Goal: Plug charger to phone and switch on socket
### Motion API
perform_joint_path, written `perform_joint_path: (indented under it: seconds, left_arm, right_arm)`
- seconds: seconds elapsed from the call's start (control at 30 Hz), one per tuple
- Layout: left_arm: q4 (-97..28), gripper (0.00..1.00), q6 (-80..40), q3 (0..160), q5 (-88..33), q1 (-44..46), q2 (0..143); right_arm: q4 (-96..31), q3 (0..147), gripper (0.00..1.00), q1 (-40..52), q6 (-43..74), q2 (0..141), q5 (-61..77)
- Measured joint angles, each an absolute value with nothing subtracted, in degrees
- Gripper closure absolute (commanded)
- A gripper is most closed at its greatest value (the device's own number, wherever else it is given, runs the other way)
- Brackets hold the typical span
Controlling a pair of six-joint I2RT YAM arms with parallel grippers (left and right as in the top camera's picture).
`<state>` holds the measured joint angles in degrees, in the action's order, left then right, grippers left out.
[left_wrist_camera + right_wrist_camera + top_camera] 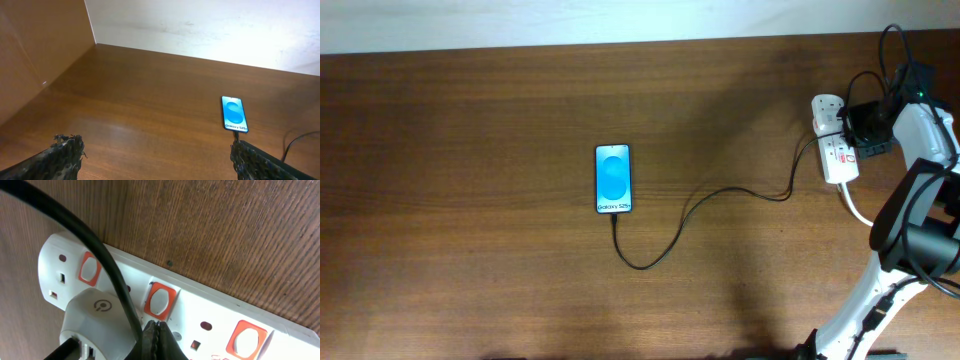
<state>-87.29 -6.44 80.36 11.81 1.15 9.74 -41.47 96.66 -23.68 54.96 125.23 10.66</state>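
At the middle of the surface the phone lies lit, with the charger cable meeting its lower edge, so plugging in looks done. The cable runs right to the socket, where its adapter is seated. The right hand, tips pressed together, sits at a red switch; I cannot tell whether it is flipped. The left hand hangs spread, well apart.

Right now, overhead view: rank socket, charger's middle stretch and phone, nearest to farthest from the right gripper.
1. socket: directly beneath the right gripper, far right.
2. charger's middle stretch: between the other two.
3. phone: centre of view, farthest.
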Motion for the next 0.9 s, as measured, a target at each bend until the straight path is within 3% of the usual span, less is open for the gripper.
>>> perform_joint_path:
  seconds: [0.9]
  left_arm:
    - [-87.29,0.01,-6.44,80.36,11.81,1.15,9.74]
  right_arm:
    - [-42.02,99.55,0.96,-24.25,54.0,127.59,9.43]
